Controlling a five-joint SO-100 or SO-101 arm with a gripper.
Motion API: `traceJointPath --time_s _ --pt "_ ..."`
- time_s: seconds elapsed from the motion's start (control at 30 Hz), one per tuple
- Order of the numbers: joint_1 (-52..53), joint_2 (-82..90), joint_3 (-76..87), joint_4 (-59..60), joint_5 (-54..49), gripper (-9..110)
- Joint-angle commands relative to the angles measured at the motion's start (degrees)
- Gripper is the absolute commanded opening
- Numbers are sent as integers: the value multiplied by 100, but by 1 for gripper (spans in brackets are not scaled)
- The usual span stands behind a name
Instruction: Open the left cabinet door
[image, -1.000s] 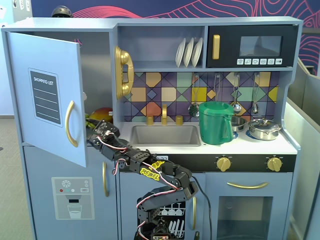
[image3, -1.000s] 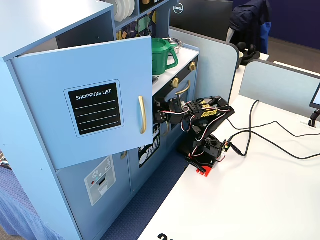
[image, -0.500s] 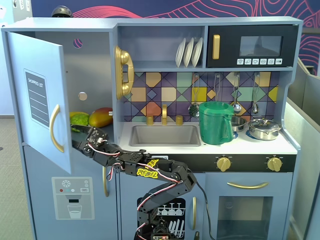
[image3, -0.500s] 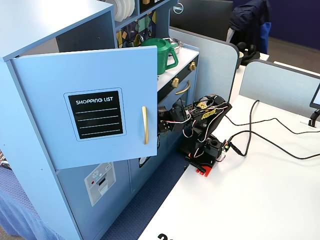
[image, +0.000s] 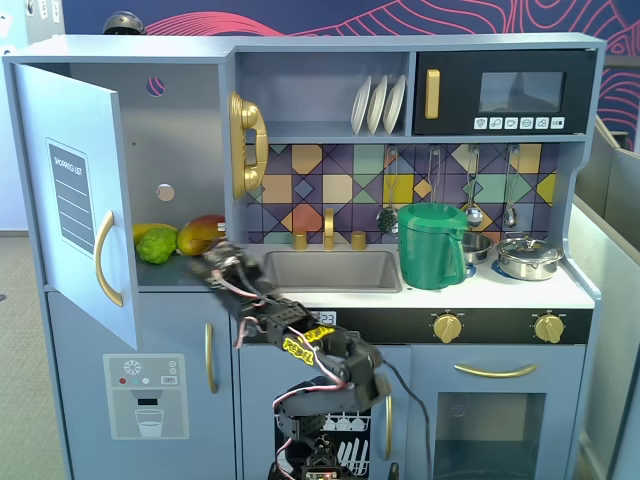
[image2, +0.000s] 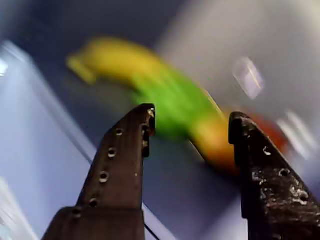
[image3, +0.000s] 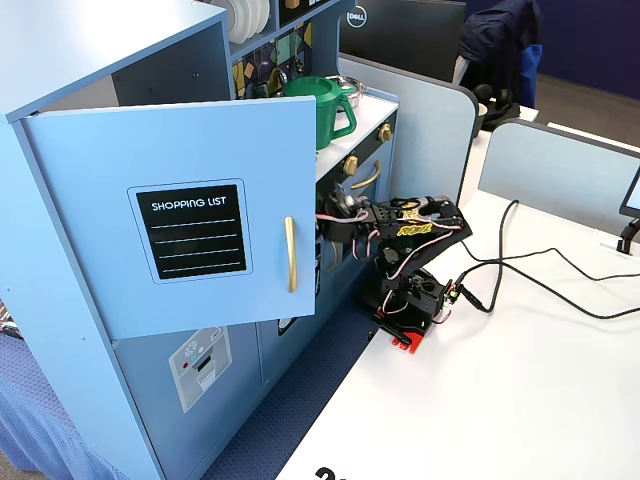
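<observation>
The left cabinet door (image: 70, 190), light blue with a black "SHOPPING LIST" panel and a curved gold handle (image: 105, 258), stands swung wide open; it also shows in the other fixed view (image3: 200, 220). Inside, a banana, a green fruit (image: 156, 244) and a mango (image: 202, 235) lie on the shelf. My gripper (image: 215, 262) is at the front right edge of that shelf, apart from the door and its handle. In the wrist view my gripper (image2: 192, 120) is open and empty, with the blurred fruit (image2: 172, 102) beyond the fingertips.
A gold toy phone (image: 247, 145) hangs right of the open compartment. The sink (image: 330, 270) and a green pitcher (image: 430, 245) are on the counter. The dispenser-picture door (image: 145, 395) is below. The arm's base (image3: 410, 300) and cables sit on the white table.
</observation>
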Motion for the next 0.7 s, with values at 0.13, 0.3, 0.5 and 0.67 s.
traceJointPath --time_s 0.13,0.3,0.5,0.67 --pt "2584 1345 686 2830 1494 11" --pt "3621 1969 1248 5106 2136 11" --pt "4254 2109 1758 7058 2997 11" --pt "4438 2742 2232 8244 3419 11"
